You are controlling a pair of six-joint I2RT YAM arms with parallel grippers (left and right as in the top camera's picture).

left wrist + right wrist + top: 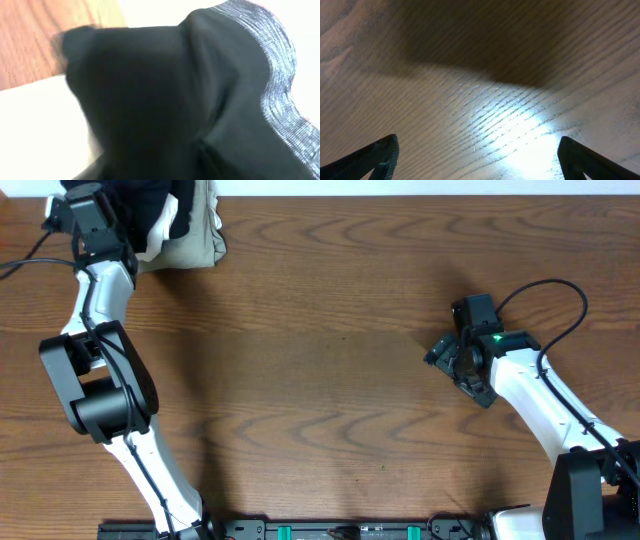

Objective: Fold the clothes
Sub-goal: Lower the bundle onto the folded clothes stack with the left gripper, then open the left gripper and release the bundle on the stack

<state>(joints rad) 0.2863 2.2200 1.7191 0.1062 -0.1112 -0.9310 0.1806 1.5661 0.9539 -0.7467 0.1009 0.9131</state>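
One pile sits at the far left corner of the table (330, 310). The clothes (150, 195), black soft fabric, lie on top at the far edge, partly cut off by the frame. Under them and to the right is a folded khaki garment (203, 242). A white cloth (160, 232) shows between the black and the khaki, touching both.

The left arm (100, 380) reaches from the near edge up to that pile, with the left gripper (112, 198) right at the black fabric. The left wrist view is filled with the clothes (150, 100), blurred, very close, folds bunched. A grey ribbed waistband (280, 95) runs down the right side. The fingers are hidden there, so I cannot tell if the left gripper is wide, narrow or holding the fabric. A bit of wood table shows at the upper left of that view, with a pale surface below it; can't tell what that is.

The right arm (540, 400) is on the right side, well apart from the pile, with a small green light (497, 337) on its wrist. The right gripper (477, 147) hangs over bare wood, spread wide and holding nothing. Its fingertips (387, 150) sit at the bottom corners of the right wrist view, with wood grain and a bright glare patch between.
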